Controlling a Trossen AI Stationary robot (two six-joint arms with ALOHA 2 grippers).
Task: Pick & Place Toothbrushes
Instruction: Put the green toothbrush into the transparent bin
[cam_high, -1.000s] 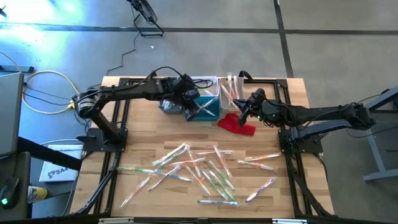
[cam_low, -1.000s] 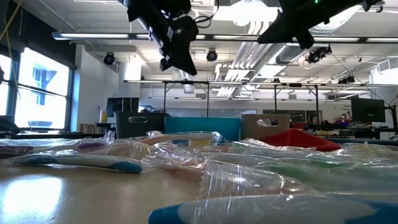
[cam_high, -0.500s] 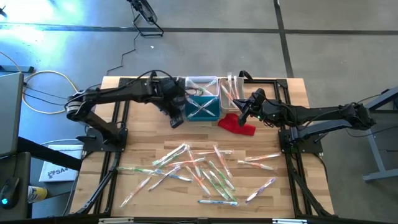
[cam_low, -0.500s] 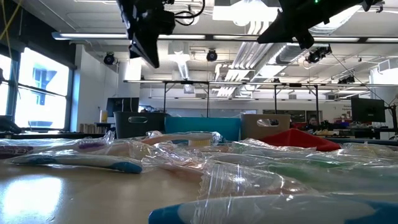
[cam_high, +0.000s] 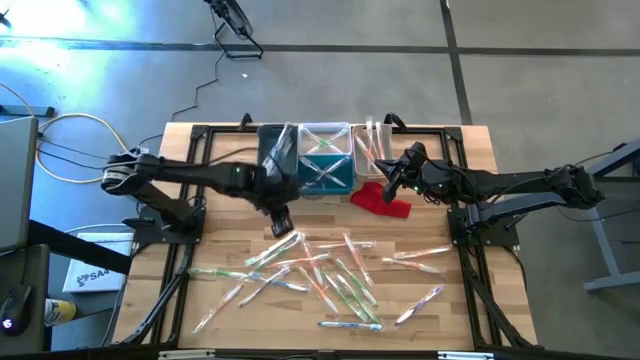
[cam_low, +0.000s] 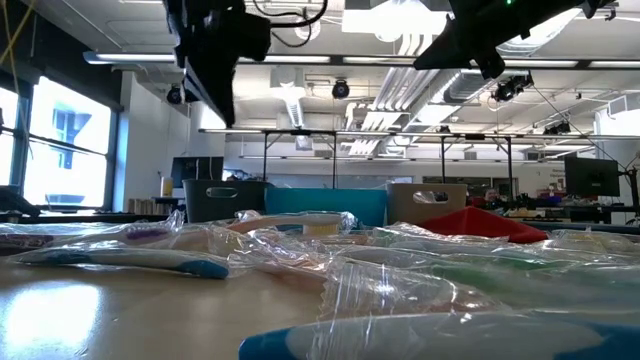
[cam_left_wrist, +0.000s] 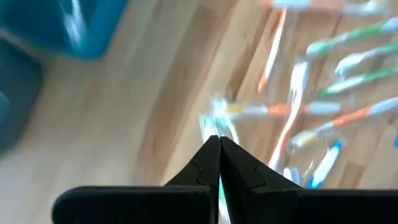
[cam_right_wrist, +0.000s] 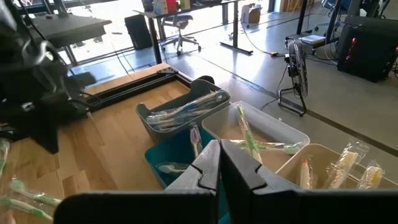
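Observation:
Several wrapped toothbrushes (cam_high: 320, 275) with green, orange, blue and white handles lie flat and scattered on the near half of the wooden table; they also show in the left wrist view (cam_left_wrist: 292, 112) and up close in the low view (cam_low: 300, 250). My left gripper (cam_high: 281, 222) is shut and empty, hanging above the table between the bins and the far edge of the pile; its fingertips meet in its wrist view (cam_left_wrist: 219, 142). My right gripper (cam_high: 392, 187) is shut and empty, held high beside the red cloth (cam_high: 385, 200), facing the bins (cam_right_wrist: 219, 148).
At the table's far edge stand a grey bin (cam_high: 272, 150), a teal bin (cam_high: 328, 172) and white bins (cam_high: 368, 140), each holding a few toothbrushes. The red cloth lies to the right of the teal bin. A dark frame (cam_high: 190, 180) runs round the table.
My left gripper has gone from above the grey and teal bins toward the table's near edge and a little to the left, ending over the bare wood just short of the toothbrush pile. My right arm has kept still.

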